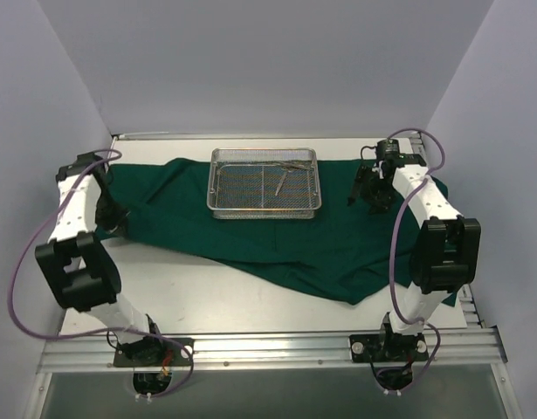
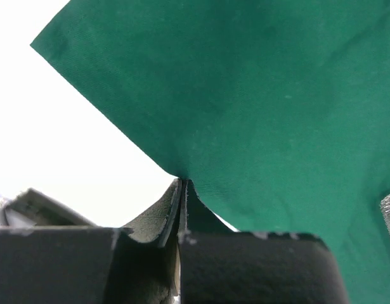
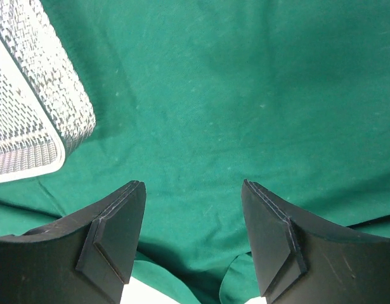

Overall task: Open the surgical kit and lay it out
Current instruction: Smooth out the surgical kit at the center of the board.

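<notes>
Drape [image 1: 277, 249] lies spread on tabletop [image 1: 172, 292], long axis left–right, with tray [image 1: 217, 188] on its far middle. Left end effector [image 2: 181, 185] is closed, pinching the drape's left edge; the cloth runs rightward from it, arm reaching low. Right end effector [image 3: 193, 187] is open and empty, above the drape just right of the tray. Next pull probably goes leftward.

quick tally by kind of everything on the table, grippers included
green cloth: 1
wire-mesh tray: 1
metal instruments in the tray: at least 2, too thin to count surely
grippers: 2, left gripper shut on the cloth, right gripper open
total: at least 6
</notes>
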`<action>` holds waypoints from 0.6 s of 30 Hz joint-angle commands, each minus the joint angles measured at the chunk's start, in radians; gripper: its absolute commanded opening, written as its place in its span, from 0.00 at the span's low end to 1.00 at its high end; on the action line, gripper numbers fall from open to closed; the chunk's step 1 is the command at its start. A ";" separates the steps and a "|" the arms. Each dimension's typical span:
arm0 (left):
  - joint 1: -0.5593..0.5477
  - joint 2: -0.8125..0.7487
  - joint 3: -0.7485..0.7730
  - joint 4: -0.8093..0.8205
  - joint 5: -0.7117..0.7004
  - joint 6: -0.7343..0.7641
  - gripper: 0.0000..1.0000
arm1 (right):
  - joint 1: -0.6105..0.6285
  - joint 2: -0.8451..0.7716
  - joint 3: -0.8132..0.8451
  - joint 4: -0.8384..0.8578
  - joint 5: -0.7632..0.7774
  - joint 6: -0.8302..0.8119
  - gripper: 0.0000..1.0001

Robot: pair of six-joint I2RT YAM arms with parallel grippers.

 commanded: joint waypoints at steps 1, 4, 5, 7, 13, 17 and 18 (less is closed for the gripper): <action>0.041 -0.179 -0.057 -0.151 -0.095 -0.097 0.02 | 0.029 0.009 0.026 -0.049 -0.032 -0.031 0.63; 0.050 -0.249 -0.079 -0.224 -0.103 -0.105 0.02 | 0.041 0.009 -0.009 -0.026 -0.061 -0.027 0.63; 0.055 -0.270 -0.089 -0.234 -0.097 -0.105 0.02 | 0.044 0.010 -0.012 -0.025 -0.069 -0.027 0.63; 0.070 -0.325 -0.126 -0.284 -0.048 -0.125 0.02 | 0.054 0.018 -0.014 -0.026 -0.087 -0.025 0.63; 0.140 -0.431 -0.165 -0.421 0.035 -0.091 0.10 | 0.089 0.004 -0.044 -0.003 -0.124 -0.014 0.63; 0.140 -0.484 -0.132 -0.453 0.113 -0.021 0.25 | 0.090 0.003 -0.073 0.003 -0.116 -0.024 0.63; 0.140 -0.514 -0.116 -0.455 0.138 -0.010 0.25 | 0.090 0.009 -0.072 0.002 -0.115 -0.028 0.63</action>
